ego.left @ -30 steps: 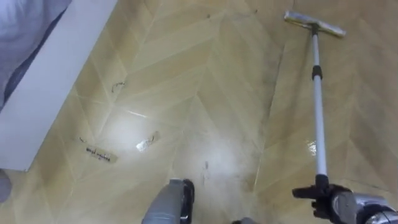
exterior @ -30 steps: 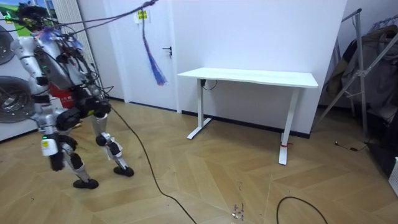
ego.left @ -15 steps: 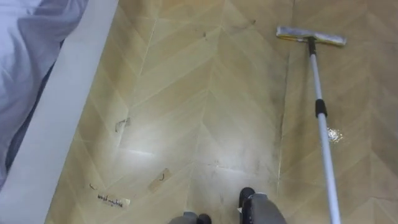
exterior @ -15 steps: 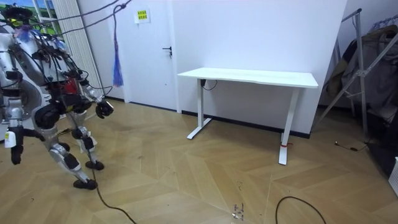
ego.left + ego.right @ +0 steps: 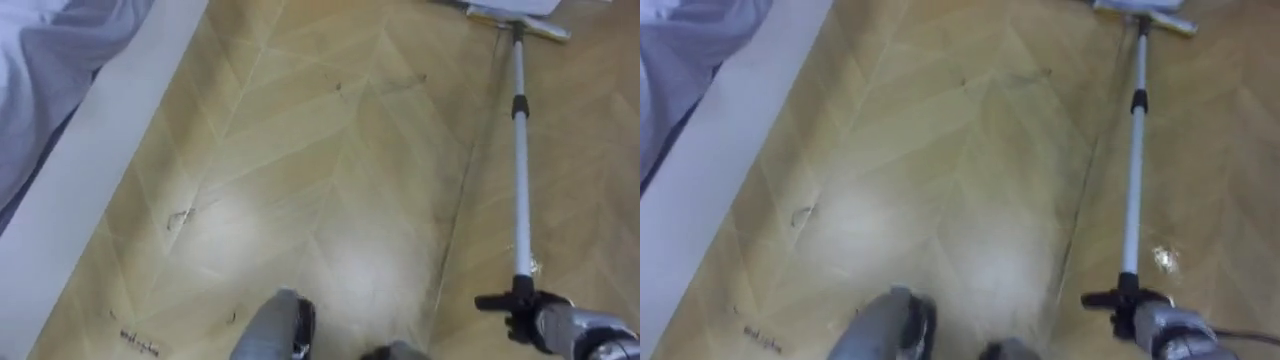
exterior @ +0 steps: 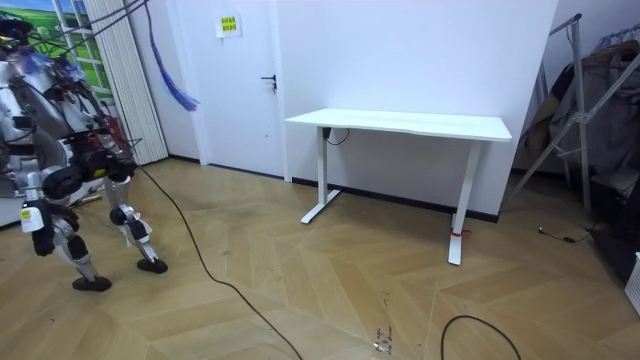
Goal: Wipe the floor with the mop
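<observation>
A flat mop lies ahead of me on the wooden floor. Its pale head sits at the top right, and the silver pole runs straight down from it. My right hand is at the lower right, dark fingers curled round the pole's black lower grip; it also shows in the right eye view. In the room view I stand bent forward at the far left, with one arm hanging low; I cannot tell which hand that is or how its fingers stand.
A white furniture edge with grey cloth on it runs down the left. Dark scuffs and a small scrap mark the floor. A white desk and a clothes rack stand further right in the room.
I have walked toward the room view's left. The eye view shifted; the mop head now sits at the top edge, and my right hand on the pole is back at the lower right.
</observation>
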Tool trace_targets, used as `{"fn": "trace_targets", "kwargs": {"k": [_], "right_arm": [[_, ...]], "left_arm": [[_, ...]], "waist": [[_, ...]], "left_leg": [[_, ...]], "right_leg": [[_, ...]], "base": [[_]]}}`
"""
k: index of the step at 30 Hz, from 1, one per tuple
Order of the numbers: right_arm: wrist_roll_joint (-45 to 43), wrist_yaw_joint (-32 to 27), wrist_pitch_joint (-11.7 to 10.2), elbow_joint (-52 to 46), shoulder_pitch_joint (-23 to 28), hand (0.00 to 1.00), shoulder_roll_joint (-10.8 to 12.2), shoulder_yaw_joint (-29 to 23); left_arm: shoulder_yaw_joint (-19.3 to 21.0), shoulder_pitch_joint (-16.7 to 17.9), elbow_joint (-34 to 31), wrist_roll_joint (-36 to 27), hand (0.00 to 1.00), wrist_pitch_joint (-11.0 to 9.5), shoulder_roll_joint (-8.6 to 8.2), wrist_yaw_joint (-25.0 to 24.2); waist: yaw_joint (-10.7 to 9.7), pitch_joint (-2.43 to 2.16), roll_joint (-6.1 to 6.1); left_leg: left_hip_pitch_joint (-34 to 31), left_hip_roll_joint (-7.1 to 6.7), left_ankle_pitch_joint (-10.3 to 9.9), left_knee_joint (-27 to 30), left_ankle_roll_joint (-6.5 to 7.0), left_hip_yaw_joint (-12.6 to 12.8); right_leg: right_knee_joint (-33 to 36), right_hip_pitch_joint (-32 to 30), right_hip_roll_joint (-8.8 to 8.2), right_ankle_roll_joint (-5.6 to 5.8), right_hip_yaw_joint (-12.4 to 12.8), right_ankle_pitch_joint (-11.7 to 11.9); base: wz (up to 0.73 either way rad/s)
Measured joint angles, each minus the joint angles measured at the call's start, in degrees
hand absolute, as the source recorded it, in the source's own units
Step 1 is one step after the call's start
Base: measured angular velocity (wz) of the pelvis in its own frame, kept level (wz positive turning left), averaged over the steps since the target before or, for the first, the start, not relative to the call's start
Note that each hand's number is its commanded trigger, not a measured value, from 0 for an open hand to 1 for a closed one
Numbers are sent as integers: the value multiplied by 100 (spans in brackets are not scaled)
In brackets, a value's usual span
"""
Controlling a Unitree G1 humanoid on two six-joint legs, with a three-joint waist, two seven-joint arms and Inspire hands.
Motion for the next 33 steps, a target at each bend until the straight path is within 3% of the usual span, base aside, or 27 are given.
{"fn": "trace_targets", "kwargs": {"k": [2,3,4,5,6,7,9,11,12,14,15,17,18,19,23,25,28,33], "right_arm": [[38,55,-101,71,427,100,-63,51],[-6,69,-152,179,712,100,-102,57],[-144,49,-156,333,975,100,-108,61],[-216,28,-147,391,1111,100,-100,63],[-269,-89,-143,437,1458,100,-79,66],[-358,-230,-143,445,1716,100,3,71],[-399,-375,-143,444,1888,100,215,75],[-427,-412,-143,443,1984,100,428,38],[-426,-419,-142,446,2031,100,543,2],[-443,-373,-135,447,2076,100,620,-24],[-485,-354,-105,449,2111,100,614,-45],[-627,-300,-36,445,2086,100,615,-79],[-696,-240,3,444,2058,100,621,-97],[-816,-164,66,444,2044,100,623,-163],[-1145,-29,168,448,2021,100,613,-192],[-1281,76,192,448,2108,100,614,-200],[-1445,202,233,445,2149,100,616,-220],[-1792,274,403,247,2313,100,641,-308]], "left_arm": [[-15,-122,0,5,0,-12,-10,-95],[47,-189,9,8,0,-79,-41,-123],[79,-253,58,6,0,-144,-65,-134],[83,-255,64,5,0,-171,-81,-126],[80,-258,94,12,0,-212,-130,-118],[83,-257,101,13,0,-225,-167,-57],[75,-264,134,11,0,-227,-188,58],[80,-262,212,17,0,-222,-216,110],[82,-251,259,18,0,-222,-240,112],[88,-173,293,67,0,-184,-272,117],[91,-133,295,92,0,-126,-347,120],[110,-105,292,117,0,-94,-398,118],[150,-111,273,128,0,-93,-398,124],[262,-112,305,155,0,-93,-398,146],[389,-106,479,412,0,-91,-366,212],[504,-95,507,766,0,-59,-368,212],[654,-82,500,1202,0,43,-357,209],[646,-117,500,1360,0,124,-288,212]], "waist": [[-104,-4,21],[-112,-43,92],[-134,-62,185],[-148,-73,256],[-211,-133,387],[-260,-164,514],[-359,-168,585],[-499,-146,612],[-530,-140,586],[-580,-114,468],[-588,-95,452],[-561,-129,510],[-585,-120,480],[-590,-93,410],[-600,-71,321],[-710,-62,270],[-740,-102,196],[-802,-117,127]], "left_leg": [[217,-158,-202,75,225,56],[320,-224,-389,198,311,73],[476,-289,-596,309,388,83],[571,-325,-681,333,429,76],[744,-399,-807,309,480,23],[900,-412,-884,213,522,-9],[1085,-409,-882,-49,531,0],[1306,-388,-866,-300,522,1],[1522,-392,-849,-502,510,52],[1872,-419,-859,-738,478,117],[2101,-360,-869,-910,413,68],[2423,-261,-808,-1235,303,-3],[2640,-225,-752,-1451,248,-39],[2895,-188,-719,-1647,201,-36],[3518,-61,-750,-1951,67,-69],[3900,-48,-718,-2182,3,-233],[4289,-49,-673,-2431,-64,-200],[4859,3,-625,-2740,-127,-184]], "right_leg": [[99,236,-155,96,5,-21],[426,232,-255,316,-14,114],[841,206,-321,450,10,359],[1010,186,-325,468,48,501],[1314,109,-328,514,160,865],[1513,-4,-310,555,274,1025],[1434,-397,-292,574,296,1000],[818,-645,-205,562,356,1000],[116,-666,-207,521,382,1056],[-1034,-436,-173,425,351,1595],[-1312,-182,-81,403,282,1722],[-1801,201,67,330,187,1883],[-2017,433,103,288,113,1929],[-2160,663,148,261,83,1942],[-2508,1298,303,156,54,1892],[-2741,1703,328,119,-79,1860],[-2896,2020,397,77,-48,1827],[-3174,2534,486,46,-10,1815]], "base": [[43],[18],[12],[9],[6],[0],[-14],[-11],[-15],[-12],[-18],[-16],[0],[0],[-3],[24],[-3],[-5]]}}
